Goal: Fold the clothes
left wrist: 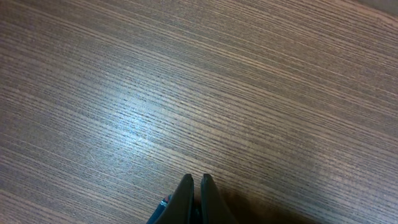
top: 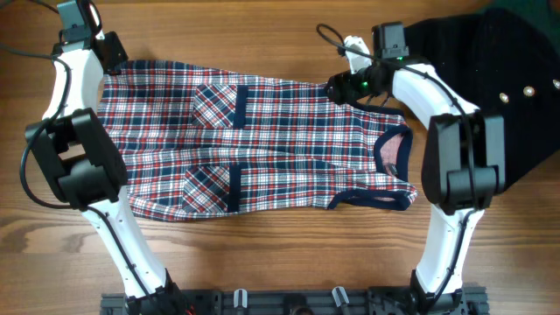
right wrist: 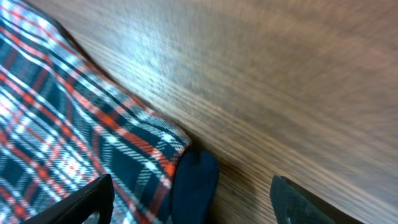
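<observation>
Plaid sleeveless garment (top: pixel 262 144) lies flat at the centre of the table (top: pixel 262 35).
Left gripper (left wrist: pixel 194 186), jaws together, grips the garment's edge at 10 o'clock; right gripper (right wrist: pixel 193 196), jaws apart, flanks its 2 o'clock shoulder corner.

Red, white and navy plaid garment (top: pixel 289 140) across the middle of the overhead frame. Two pockets (top: pixel 214 103) show the same plaid set diagonally, each with a navy band. Navy trim (right wrist: pixel 194 180) edges the openings; the neck lining is pink. Brown wood-grain table (top: pixel 262 262). Upper right: black cloth (top: pixel 516 131) with silver studs, then dark green fabric (top: pixel 538 9) in the corner.
</observation>
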You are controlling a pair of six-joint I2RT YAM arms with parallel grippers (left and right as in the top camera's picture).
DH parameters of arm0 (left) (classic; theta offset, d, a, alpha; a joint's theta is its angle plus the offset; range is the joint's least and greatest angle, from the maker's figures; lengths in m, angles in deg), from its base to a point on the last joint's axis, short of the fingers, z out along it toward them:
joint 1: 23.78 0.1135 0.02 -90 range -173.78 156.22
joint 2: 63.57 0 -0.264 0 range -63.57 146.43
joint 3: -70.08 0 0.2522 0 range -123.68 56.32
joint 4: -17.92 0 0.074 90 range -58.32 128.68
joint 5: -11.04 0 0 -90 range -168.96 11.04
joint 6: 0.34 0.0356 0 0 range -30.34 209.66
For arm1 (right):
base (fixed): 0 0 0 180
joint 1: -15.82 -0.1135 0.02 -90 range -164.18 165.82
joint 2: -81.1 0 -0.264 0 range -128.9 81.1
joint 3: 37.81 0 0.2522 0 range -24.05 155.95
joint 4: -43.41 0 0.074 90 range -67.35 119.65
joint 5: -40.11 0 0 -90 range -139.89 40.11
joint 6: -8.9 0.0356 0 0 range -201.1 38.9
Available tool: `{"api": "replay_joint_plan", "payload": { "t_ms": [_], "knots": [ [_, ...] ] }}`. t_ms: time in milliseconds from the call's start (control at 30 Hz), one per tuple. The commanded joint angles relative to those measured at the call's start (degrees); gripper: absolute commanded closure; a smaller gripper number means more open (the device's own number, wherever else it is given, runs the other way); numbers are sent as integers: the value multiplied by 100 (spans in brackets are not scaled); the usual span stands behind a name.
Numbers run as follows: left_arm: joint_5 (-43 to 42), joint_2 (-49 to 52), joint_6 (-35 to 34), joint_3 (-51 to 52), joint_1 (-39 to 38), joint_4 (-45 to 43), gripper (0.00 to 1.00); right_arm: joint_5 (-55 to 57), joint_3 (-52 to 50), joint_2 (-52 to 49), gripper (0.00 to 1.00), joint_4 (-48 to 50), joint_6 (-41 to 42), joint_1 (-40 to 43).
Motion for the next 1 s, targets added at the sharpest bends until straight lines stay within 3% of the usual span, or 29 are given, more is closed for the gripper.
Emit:
{"api": "replay_joint_plan", "payload": {
  "t_ms": [0, 100, 133, 200, 267, 433, 700, 967],
  "knots": [
    [37, -146, -11, 35, -13, 2, 96, -155, 2, -136, 28, 146, 28, -44],
    [35, -146, -13, 35, -13, 22, 96, -155, 2, -136, 45, 173, 70, -46],
    [35, -146, -13, 35, -13, 33, 96, -155, 2, -136, 54, 173, 83, -46],
    [37, -146, -11, 35, -13, 74, 96, -162, 4, -136, 84, 197, 175, -46],
    [37, -146, -11, 35, -11, 85, 96, -197, 9, -136, 94, 245, 177, -46],
    [61, -146, -9, 35, 24, -146, 96, -197, 232, -136, 96, 341, 79, -44],
    [61, -146, 162, 35, 256, -861, 96, -26, 614, -136, 96, 1318, 175, -44],
    [59, -234, 315, -306, 177, -776, 96, 109, 1554, -131, 96, 846, 170, -44]
  ]
}}
